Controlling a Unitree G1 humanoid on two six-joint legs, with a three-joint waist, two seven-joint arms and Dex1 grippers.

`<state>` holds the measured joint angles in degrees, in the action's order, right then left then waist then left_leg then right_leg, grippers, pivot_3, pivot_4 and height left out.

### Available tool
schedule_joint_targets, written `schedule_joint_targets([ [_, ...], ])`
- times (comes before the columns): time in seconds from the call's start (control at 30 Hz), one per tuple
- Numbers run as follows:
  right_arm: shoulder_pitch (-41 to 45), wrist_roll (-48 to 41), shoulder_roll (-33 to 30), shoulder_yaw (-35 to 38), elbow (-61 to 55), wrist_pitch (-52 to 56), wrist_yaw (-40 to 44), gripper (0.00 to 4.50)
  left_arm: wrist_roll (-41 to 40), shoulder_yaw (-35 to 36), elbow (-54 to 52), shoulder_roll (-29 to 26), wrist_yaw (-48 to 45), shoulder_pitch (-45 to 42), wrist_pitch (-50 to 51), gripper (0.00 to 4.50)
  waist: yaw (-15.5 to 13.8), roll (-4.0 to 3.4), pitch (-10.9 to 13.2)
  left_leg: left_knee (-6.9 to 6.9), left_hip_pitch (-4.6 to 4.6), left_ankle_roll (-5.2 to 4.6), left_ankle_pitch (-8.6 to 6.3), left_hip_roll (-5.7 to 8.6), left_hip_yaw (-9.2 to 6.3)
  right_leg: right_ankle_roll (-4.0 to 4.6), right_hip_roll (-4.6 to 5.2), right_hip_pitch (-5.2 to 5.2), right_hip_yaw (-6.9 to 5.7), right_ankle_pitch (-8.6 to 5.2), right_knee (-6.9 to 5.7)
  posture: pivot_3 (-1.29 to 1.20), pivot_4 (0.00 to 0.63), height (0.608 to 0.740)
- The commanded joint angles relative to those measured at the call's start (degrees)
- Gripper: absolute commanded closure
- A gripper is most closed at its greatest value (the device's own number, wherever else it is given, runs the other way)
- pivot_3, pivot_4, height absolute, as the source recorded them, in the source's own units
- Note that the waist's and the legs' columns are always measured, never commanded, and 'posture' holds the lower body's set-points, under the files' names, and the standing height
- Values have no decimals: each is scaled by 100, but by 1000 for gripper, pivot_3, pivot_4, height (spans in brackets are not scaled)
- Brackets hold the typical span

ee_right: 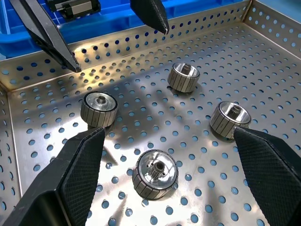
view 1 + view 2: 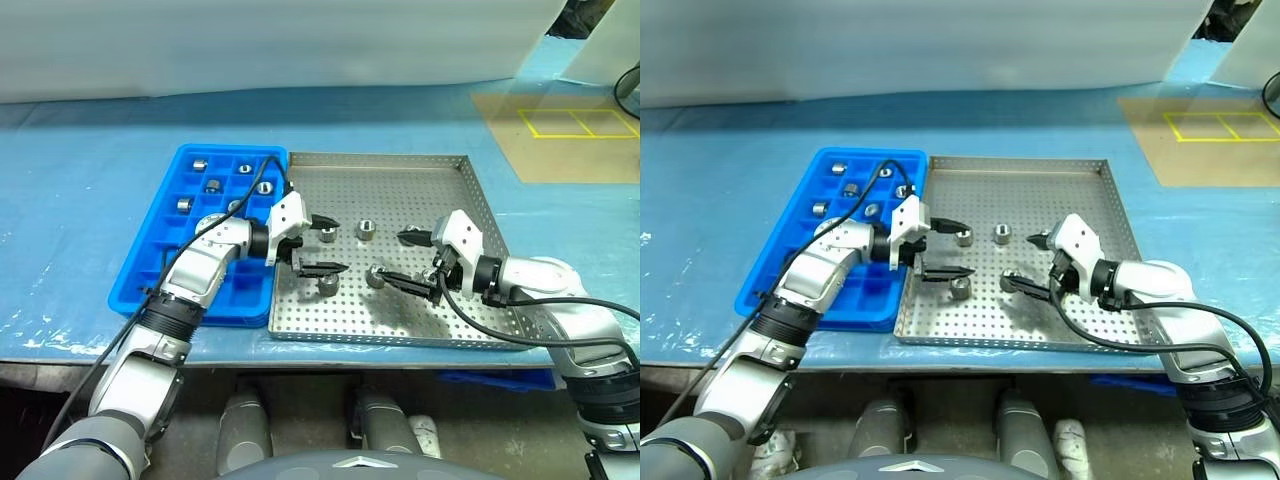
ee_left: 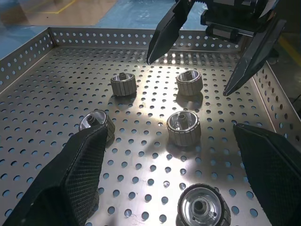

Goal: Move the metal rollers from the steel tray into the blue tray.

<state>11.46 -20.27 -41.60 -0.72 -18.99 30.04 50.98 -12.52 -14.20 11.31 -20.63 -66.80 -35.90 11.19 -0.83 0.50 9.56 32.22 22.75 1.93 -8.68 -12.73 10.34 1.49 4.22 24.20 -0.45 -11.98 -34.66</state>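
Note:
The steel tray point(image 2: 470, 200) holds several metal rollers, among them one near the middle point(image 2: 366, 229), one near the front point(image 2: 328, 284) and one beside the right gripper's lower finger point(image 2: 376, 277). The blue tray point(image 2: 150, 285) lies against its left side, with several rollers point(image 2: 213, 185) in its far compartments. My left gripper point(image 2: 328, 246) reaches over the steel tray's left part, open and empty, with a roller point(image 3: 183, 128) on the tray ahead of its fingers. My right gripper point(image 2: 395, 258) faces it from the right, also open and empty, low over the rollers point(image 1: 155, 174).
Both trays sit on a blue-covered table whose front edge runs just below them. White sheeting hangs behind. A brown board with yellow tape squares point(image 2: 575, 125) lies at the far right. A black cable point(image 2: 480, 325) loops over the steel tray's front right rim.

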Motion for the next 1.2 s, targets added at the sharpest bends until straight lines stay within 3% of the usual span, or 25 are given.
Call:
schedule_joint_targets([
  [0.03, -49, 6, -89, 74, -184, -69, 3, 36, 73, -74, 0, -18, -41, -65, -108, 0, 2, 0, 0, 0, 0, 0, 0, 0, 0, 0, 0, 0, 0, 0, 0, -299, 150, 740],
  [0.3, -75, -3, -107, 79, -215, -31, -20, 36, 70, -240, -19, -5, -194, -110, 266, 0, 4, 0, 0, 0, -1, 0, 0, 0, 0, 0, 0, 0, 0, 0, -1, -302, 150, 740],
  [0.53, -144, 105, -108, -2, -232, -71, -55, 36, 811, -1026, 243, -75, -238, -180, 623, 0, -5, -1, -1, 1, -1, 0, 0, 1, 1, 0, 1, -2, 1, 0, -2, -313, 150, 740],
  [0.77, -260, 180, -86, -17, -310, -113, -166, 36, 1170, -1272, 452, -115, -140, -222, 734, 0, 85, -9, -5, -4, -27, 1, 0, 0, 5, -1, -2, -13, 9, -1, -3, -325, 150, 740],
  [0.9, -293, 199, -59, -40, -338, -110, -197, 0, 1180, -1263, 464, -115, -165, -197, 751, 883, 109, -9, -5, -3, -24, 0, 0, 3, 5, -2, -1, -13, 11, -1, -2, -325, 150, 740],
  [1.07, -275, 253, -30, -112, -331, -126, -230, 0, 1022, -1172, 385, -75, -254, -180, 789, 2662, 127, -9, -5, -3, -25, 0, 0, 2, 5, -2, -1, -13, 10, -1, -2, -324, 150, 740],
  [1.2, -278, 262, -32, -136, -306, -150, -233, 0, 918, -933, 415, 82, -3, -251, 589, 2672, 139, -9, -5, -4, -23, 0, -1, 2, 5, -2, -1, -12, 9, -1, 0, -321, 150, 740],
])
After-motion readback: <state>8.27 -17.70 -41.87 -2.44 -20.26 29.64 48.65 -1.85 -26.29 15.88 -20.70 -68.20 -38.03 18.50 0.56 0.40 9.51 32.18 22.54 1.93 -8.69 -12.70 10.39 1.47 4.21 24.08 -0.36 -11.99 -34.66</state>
